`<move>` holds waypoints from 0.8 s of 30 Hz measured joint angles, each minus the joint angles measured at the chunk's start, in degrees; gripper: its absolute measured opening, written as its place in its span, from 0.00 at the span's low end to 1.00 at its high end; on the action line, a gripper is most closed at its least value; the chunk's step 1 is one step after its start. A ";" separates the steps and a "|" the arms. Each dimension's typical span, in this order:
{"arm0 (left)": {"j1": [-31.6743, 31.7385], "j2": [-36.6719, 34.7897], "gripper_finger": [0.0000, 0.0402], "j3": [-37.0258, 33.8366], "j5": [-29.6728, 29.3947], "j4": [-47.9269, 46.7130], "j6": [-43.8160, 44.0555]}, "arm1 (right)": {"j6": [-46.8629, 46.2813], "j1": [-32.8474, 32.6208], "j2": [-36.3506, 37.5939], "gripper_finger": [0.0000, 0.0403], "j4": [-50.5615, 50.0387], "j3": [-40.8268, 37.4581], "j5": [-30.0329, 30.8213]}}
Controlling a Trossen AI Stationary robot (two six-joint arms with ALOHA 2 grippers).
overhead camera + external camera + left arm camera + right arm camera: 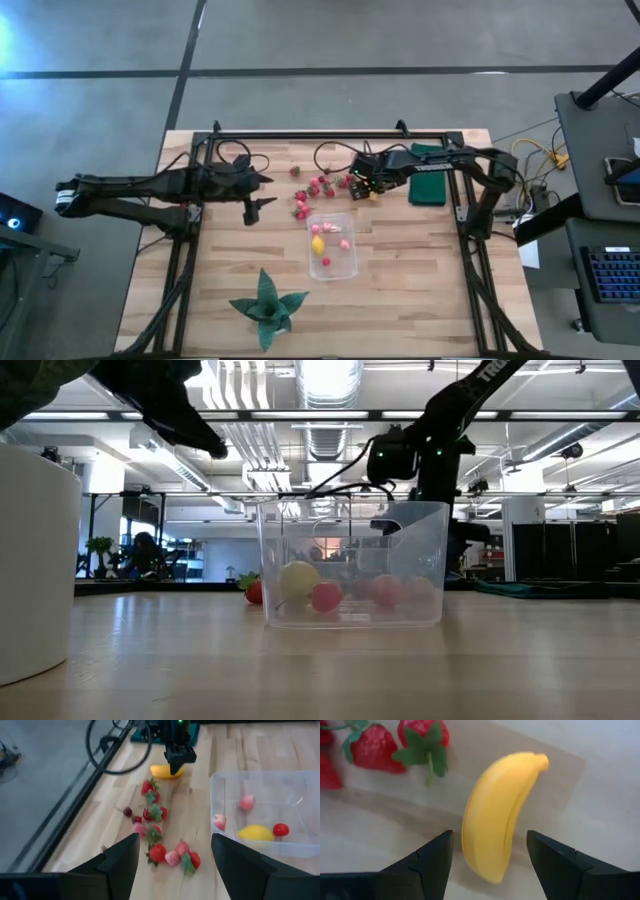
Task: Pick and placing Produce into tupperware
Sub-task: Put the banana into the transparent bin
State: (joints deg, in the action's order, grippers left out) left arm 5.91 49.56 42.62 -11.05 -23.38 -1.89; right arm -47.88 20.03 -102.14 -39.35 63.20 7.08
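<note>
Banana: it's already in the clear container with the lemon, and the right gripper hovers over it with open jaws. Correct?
Not quite. The banana lies on the wooden table, outside the clear container. The left wrist view shows it beyond the strawberries, under the right gripper; the right wrist view shows it between the open jaws. The lemon is in the container.
</note>
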 joint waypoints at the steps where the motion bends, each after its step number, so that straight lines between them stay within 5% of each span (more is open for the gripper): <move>1: 0.02 0.13 0.58 -0.01 -0.01 -0.01 0.42 | 0.39 0.18 -0.64 0.61 0.06 0.50 0.00; 9: 0.00 0.26 0.58 -0.71 -0.11 -0.06 1.64 | 1.75 1.14 -5.80 0.59 -0.23 2.96 -2.13; 24: 0.02 0.27 0.58 -0.89 -0.39 0.05 1.58 | 2.07 0.06 -1.52 0.34 -0.61 3.06 -4.31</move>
State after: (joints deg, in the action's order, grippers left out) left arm 5.93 49.83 41.73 -11.44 -23.33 -0.31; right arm -45.81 20.09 -103.66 -39.96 66.26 2.76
